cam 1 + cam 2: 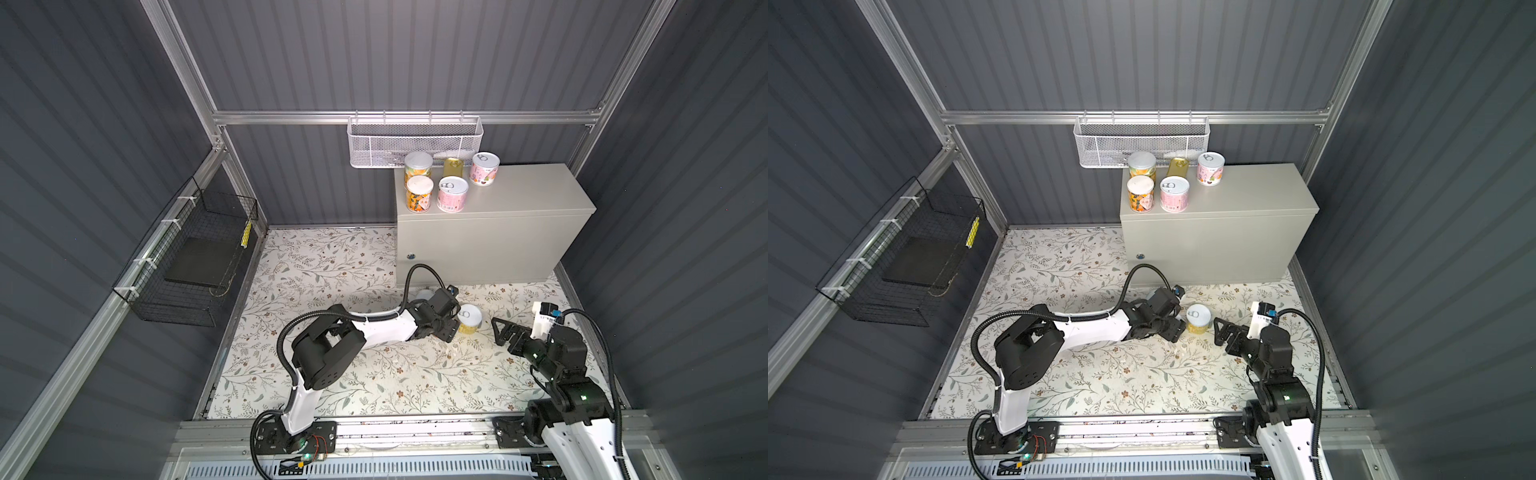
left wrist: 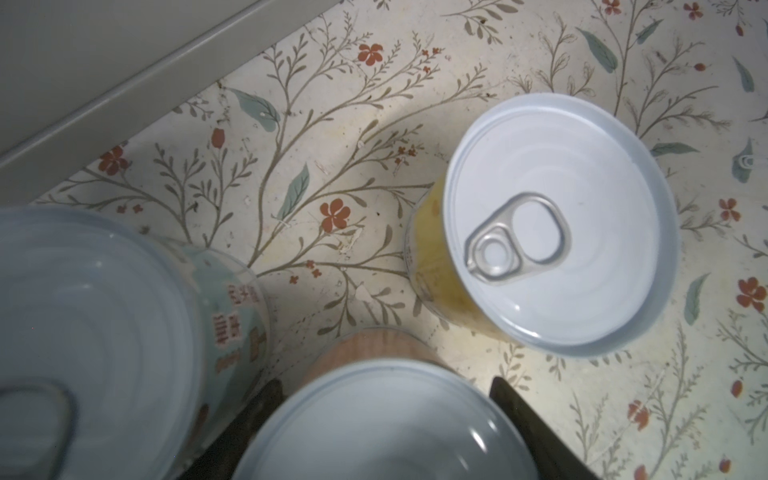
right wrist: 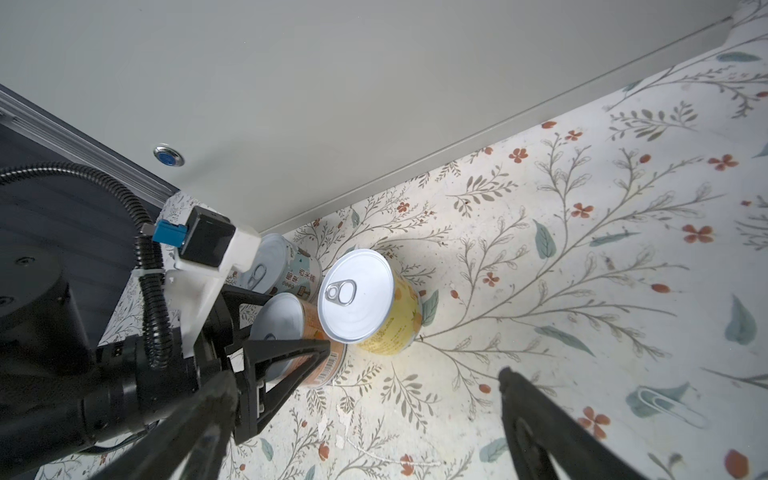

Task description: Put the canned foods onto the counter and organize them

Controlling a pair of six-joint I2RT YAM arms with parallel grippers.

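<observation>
The left claw [image 3: 299, 322] has its jaws closed against opposite sides of a round orange-labelled can with a white lid [image 2: 365, 415], which stands upright on the flower-printed mat [image 1: 332, 374]. The can has not left the mat. Just past this claw's tips stands a yellow-labelled can with a pull-ring lid [image 1: 469, 318], and beside the claw, on the cabinet side, a blue-grey-labelled can [image 3: 270, 266]. The right claw [image 1: 498, 331] sits on the far side of the yellow can, jaws spread wide and holding nothing. The gripped can is probably rigid and fairly heavy if full, and its label smooth (a slip risk), so a hold around the middle of the wall looks right. Above and beyond the left claw, the plain light-grey metal cabinet bench [image 1: 519, 195] carries two orange-labelled cans [image 1: 419, 193], two pink-labelled cans [image 1: 453, 193] and a flat gold tin [image 1: 454, 166]. Well away from both claws, the black wire basket [image 1: 187, 266] holds a dark flat slab. What the white mesh basket [image 1: 415, 139] holds is too faint to tell.
</observation>
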